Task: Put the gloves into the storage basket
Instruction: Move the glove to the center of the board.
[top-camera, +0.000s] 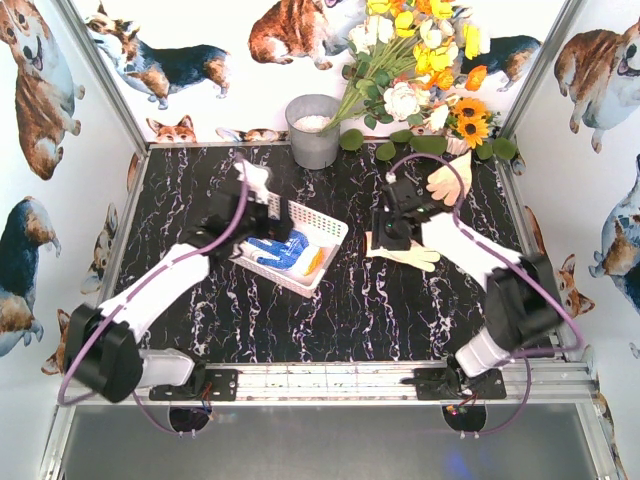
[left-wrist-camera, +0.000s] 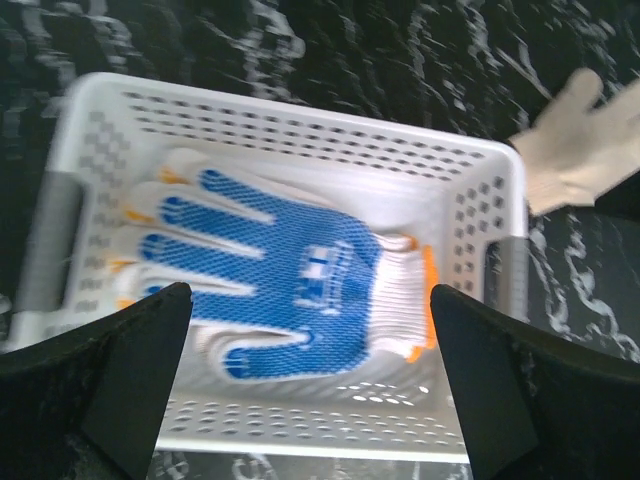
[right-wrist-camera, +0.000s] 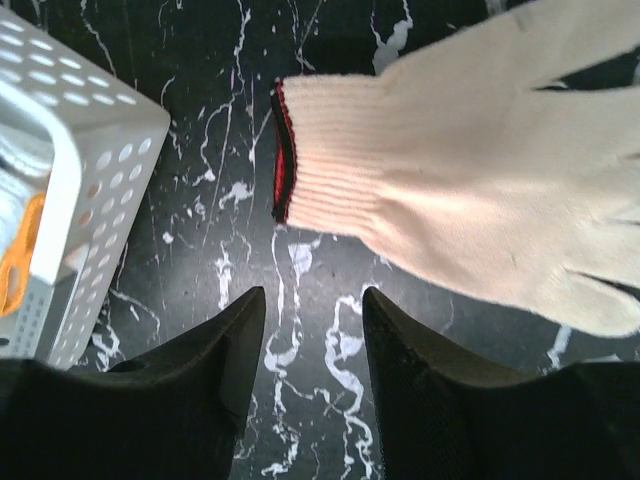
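A blue-and-white glove lies flat in the white lattice storage basket; from above the glove fills much of the basket. An orange cuff shows beside it. My left gripper hangs open just above the basket, with nothing between its fingers. A cream glove with a red-edged cuff lies on the black marble table, right of the basket. My right gripper stands open just short of that cuff and holds nothing. Another cream glove lies further back.
A grey metal bucket stands at the back centre. A bunch of artificial flowers spreads over the back right corner. Printed walls close in the table on three sides. The basket's corner sits left of my right gripper.
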